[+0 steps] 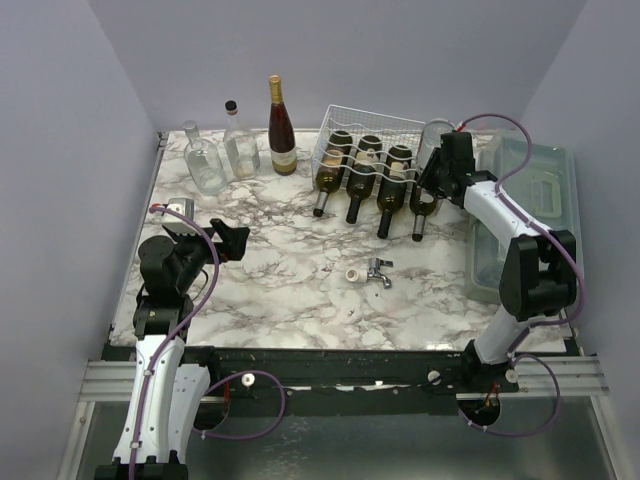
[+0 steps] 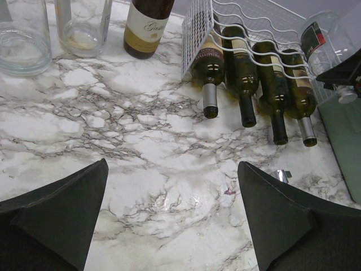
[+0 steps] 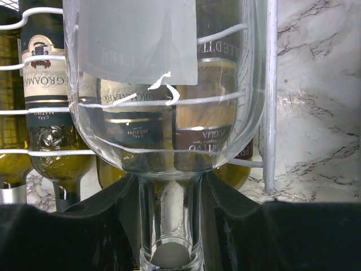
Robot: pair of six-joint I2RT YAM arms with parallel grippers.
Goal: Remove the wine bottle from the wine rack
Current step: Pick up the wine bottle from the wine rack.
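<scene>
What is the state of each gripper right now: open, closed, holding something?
Left gripper: open, holding nothing.
Right gripper: closed on the neck of the clear bottle.

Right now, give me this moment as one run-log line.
phase: grasp | right gripper: closed on clear bottle neck, bottle on wine rack | left gripper: open, above table
</scene>
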